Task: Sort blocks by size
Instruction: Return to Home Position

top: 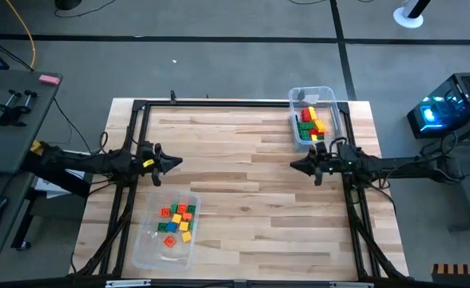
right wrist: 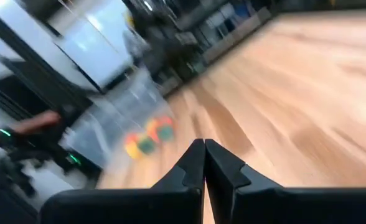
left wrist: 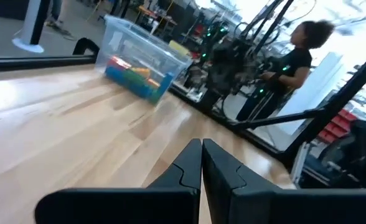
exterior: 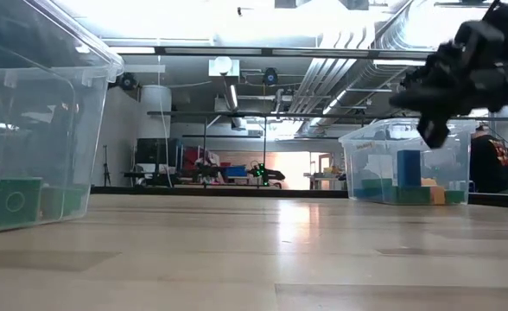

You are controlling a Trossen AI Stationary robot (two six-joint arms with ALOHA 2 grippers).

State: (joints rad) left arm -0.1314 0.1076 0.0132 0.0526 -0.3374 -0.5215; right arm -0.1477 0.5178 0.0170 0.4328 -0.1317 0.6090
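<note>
The left gripper (top: pixel 176 162) is hovering clenched and empty over the table (top: pixel 243 200), just beyond the near clear bin (top: pixel 143 254) holding small blocks (top: pixel 177 222). The right gripper (top: pixel 294 166) is hanging clenched and empty beside the far clear bin (top: pixel 331 94) holding longer blocks (top: pixel 311 124).

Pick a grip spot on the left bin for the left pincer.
Probably the short rim of the left bin facing the left pincer, coming straight down to straddle the wall. The bin stands upright and open-topped, the wall is thin, and the blocks lie low on its floor.
</note>
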